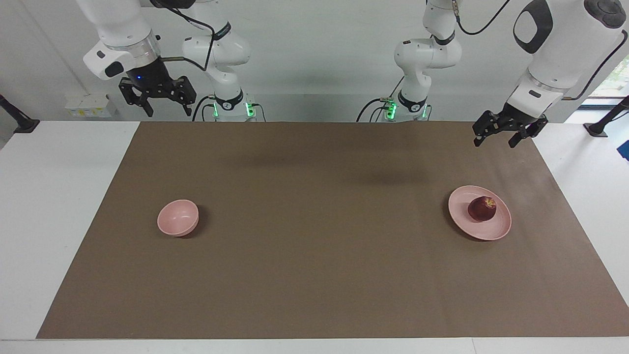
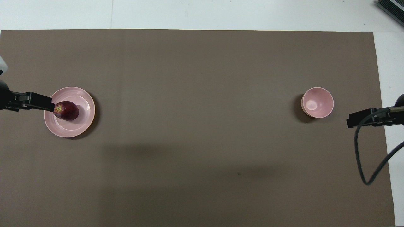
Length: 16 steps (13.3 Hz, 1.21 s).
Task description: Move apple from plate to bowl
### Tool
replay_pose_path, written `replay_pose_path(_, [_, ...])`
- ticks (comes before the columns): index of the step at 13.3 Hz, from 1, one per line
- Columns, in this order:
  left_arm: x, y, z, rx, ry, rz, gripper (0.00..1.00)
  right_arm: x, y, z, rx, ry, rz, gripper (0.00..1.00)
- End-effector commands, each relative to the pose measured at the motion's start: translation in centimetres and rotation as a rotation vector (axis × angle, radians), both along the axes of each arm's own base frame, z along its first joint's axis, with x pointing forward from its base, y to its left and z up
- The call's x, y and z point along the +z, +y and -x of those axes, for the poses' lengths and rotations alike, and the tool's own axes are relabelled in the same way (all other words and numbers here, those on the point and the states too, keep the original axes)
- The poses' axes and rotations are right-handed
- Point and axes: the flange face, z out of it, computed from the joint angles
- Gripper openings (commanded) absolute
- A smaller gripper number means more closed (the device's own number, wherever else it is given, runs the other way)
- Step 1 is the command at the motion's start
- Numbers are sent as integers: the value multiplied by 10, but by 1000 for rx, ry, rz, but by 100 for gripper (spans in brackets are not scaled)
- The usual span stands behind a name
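The right gripper [image 1: 156, 102], a black two-finger claw on a white arm, hangs high in the air over the brown mat [image 1: 314, 275], toward the right arm's end of the table. Its fingers are spread apart and hold nothing. This arm waits.

The left gripper [image 1: 495, 136], the same black claw, hangs in the air over the mat at the left arm's end, about as far from the robots as the wide shallow pale pink plate [image 1: 501, 228]. Its fingers are spread too, with nothing between them. In the facing view it is plainly well above the plate and touches nothing; in the overhead view its dark tip overlaps the plate's rim and reaches the apple's edge only by line of sight.

Taking the plate as the landmark: the small round dark red apple [image 1: 482, 209], with a yellowish patch at its top, rests on the plate, off-centre toward the left arm's end.

The small deep pale pink bowl [image 1: 178, 217] stands upright on the mat well apart from the plate, toward the right arm's end, about as far from the robots as the plate. It is empty.
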Motion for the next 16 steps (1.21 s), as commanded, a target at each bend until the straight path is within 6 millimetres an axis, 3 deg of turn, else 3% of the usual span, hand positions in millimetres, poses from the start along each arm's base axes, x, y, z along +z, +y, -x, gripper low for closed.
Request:
replay_pose_path(1, [-4,-3,5,-14,-2,6,100,2,-4,7,-23,-16,-22,100])
replay_pose_path(4, [-4,-4,5,-17,-4,6,100,24,-4,4,-10,-59,-23,100])
replay_pose_path(6, [-5,-4,5,-17,-4,6,100,27,-11,6,-22,-60,-22,100])
replay_pose_path(7, [-14,-4,4,-12,7,6,100,22,-14,9,-30,-50,-24,100])
replay_pose_path(9, [-41,-4,-12,-12,-73,8,100,9,-13,6,-35,-30,-26,100])
replay_pose_path(12, [-83,-20,-34,-25,-58,6,100,-26,-11,4,-32,-7,-28,100])
replay_pose_path(14, [-115,-33,-54,-45,-89,6,100,-28,-9,6,-31,-10,-28,100])
replay_pose_path(16, [-157,-34,-73,-51,-96,3,100,-31,-9,5,-32,-4,-28,100])
